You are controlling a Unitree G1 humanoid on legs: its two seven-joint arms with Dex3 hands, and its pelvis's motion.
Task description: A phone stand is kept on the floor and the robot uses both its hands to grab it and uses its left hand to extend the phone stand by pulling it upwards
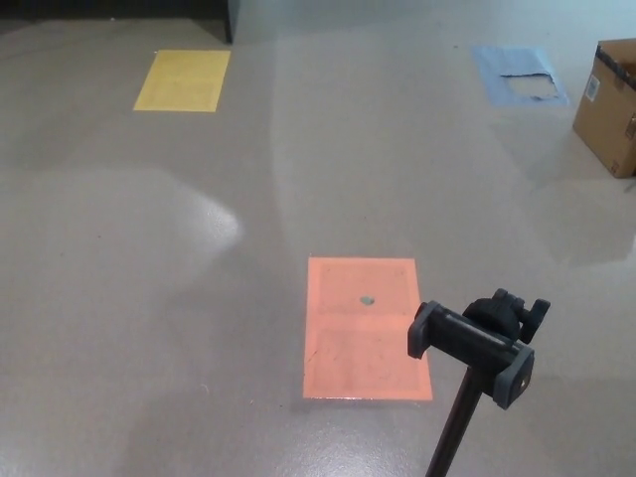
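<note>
phone stand (475,350): black, standing in the lower right of the view, its pole running off the bottom edge, clamp head tilted at the top
orange mat (366,327): flat on the grey floor (149,298), just left of the clamp head, small dark spot on it
yellow mat (183,79): far upper left
blue mat (520,73): far upper right, looks torn
cardboard box (609,105): right edge, near the blue mat
robot hands: neither one shows, so can't tell anything about fingers
</note>
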